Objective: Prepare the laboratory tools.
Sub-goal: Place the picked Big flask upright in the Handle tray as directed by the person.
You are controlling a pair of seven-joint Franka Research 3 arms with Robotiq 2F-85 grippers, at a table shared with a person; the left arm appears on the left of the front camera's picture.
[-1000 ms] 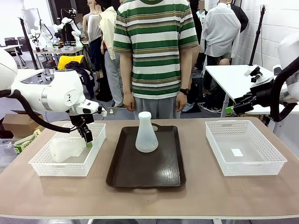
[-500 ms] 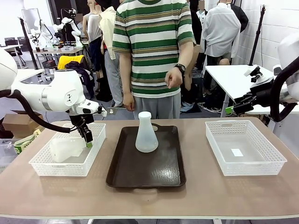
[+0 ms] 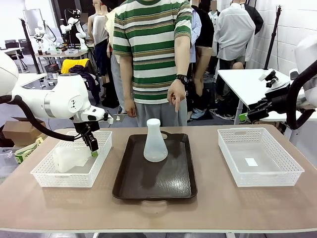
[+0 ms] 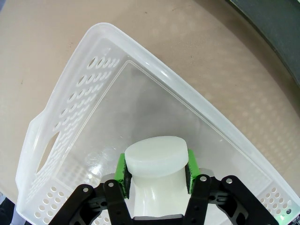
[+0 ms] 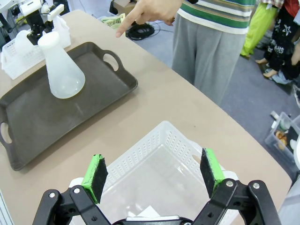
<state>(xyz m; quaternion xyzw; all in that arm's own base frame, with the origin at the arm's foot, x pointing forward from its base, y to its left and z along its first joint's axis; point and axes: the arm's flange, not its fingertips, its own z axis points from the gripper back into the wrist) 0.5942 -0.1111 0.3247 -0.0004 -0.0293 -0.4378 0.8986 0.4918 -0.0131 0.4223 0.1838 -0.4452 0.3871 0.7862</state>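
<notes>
Left gripper (image 4: 155,171): clenched on the neck of a flask (image 4: 154,180), green pads pressing either side just under the flat top; in the front view this gripper (image 3: 92,147) hangs inside the left basket (image 3: 47,174)
Held flask (image 3: 67,157): lying low in the left basket, its wide body reaching away from the gripper toward the basket's outer end
Left basket, wrist view (image 4: 70,108): white, perforated walls, handle slot in one end; its clear floor lies beyond and below the gripper
Right gripper (image 5: 153,173): released, jaws spread wide, nothing between the pads; poised above the right basket (image 5: 164,140)
Right basket, front view (image 3: 257,173): white; a small white label on its floor
Second flask (image 3: 155,141): upright on the dark tray (image 3: 153,183), well apart from both grippers, between the two baskets
Person's hand (image 3: 176,95): index finger pointing down, above and just behind the tray's flask
Surface (image 3: 208,203): tan, carrying tray and both baskets
</notes>
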